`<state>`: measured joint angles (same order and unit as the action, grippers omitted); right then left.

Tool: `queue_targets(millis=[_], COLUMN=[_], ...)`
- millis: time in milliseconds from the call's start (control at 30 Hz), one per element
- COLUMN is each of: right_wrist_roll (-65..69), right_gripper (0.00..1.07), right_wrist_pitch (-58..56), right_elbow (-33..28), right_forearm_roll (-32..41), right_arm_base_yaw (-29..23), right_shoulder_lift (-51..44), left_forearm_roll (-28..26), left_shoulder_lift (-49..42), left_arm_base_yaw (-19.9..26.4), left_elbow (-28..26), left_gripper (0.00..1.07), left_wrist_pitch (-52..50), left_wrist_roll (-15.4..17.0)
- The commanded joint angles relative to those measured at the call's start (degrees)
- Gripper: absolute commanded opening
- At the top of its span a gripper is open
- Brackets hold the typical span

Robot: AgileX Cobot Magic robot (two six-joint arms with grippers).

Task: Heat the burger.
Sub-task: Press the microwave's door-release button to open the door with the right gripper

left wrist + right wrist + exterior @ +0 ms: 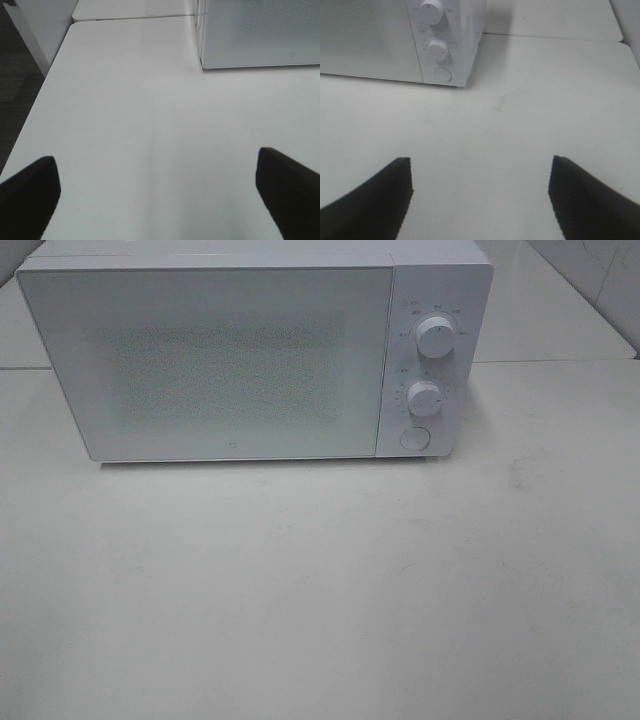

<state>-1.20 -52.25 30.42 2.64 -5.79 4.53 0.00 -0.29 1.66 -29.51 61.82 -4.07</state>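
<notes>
The burger is out of view in every frame. A white microwave (250, 355) stands at the back of the white table (320, 580) with its door shut; two dials (434, 337) and a round button (414, 438) sit on its right panel. Neither gripper shows in the exterior view. In the left wrist view my left gripper (157, 192) hangs open over bare table, left of the microwave's corner (260, 35). My right gripper (480, 195) is open too, over bare table in front of the microwave's control panel (437, 47). Nothing lies between either pair of fingers.
The table's left edge (30, 115) drops to a dark floor, with a white panel beyond it. A seam joins this table to another tabletop (555, 20) behind and to the right of the microwave.
</notes>
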Motion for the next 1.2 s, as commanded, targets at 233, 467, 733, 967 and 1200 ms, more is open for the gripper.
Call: queue_targets(millis=[233, 467, 733, 967, 1200], right_wrist_roll=[3.67, 4.01, 4.01, 4.07, 4.07], right_gripper=[0.71, 0.7, 0.76, 0.78, 0.76], right_wrist_pitch=[-4.18, -4.81, -4.41, -1.03, 10.26], right_elbow=[-1.49, -2.01, -1.78, -0.52, -0.69], right_forearm_roll=[-2.64, -2.64, -1.95, -1.78, -1.6], right_arm_base_yaw=[2.29, 2.29, 2.29, 2.29, 2.29], right_shoulder_lift=[-6.47, -6.47, -6.42, -3.84, 4.01], left_forearm_roll=[-0.34, -0.34, -0.34, -0.34, -0.34], left_shoulder_lift=[-0.8, -0.8, -0.8, -0.8, -0.8], left_arm_base_yaw=[0.17, 0.17, 0.17, 0.17, 0.17], left_elbow=[0.0, 0.0, 0.0, 0.0, 0.0], left_gripper=[1.0, 1.0, 1.0, 1.0, 1.0], left_wrist_pitch=[-0.57, -0.57, -0.57, -0.57, -0.57], left_wrist_roll=[0.34, 0.34, 0.34, 0.34, 0.34])
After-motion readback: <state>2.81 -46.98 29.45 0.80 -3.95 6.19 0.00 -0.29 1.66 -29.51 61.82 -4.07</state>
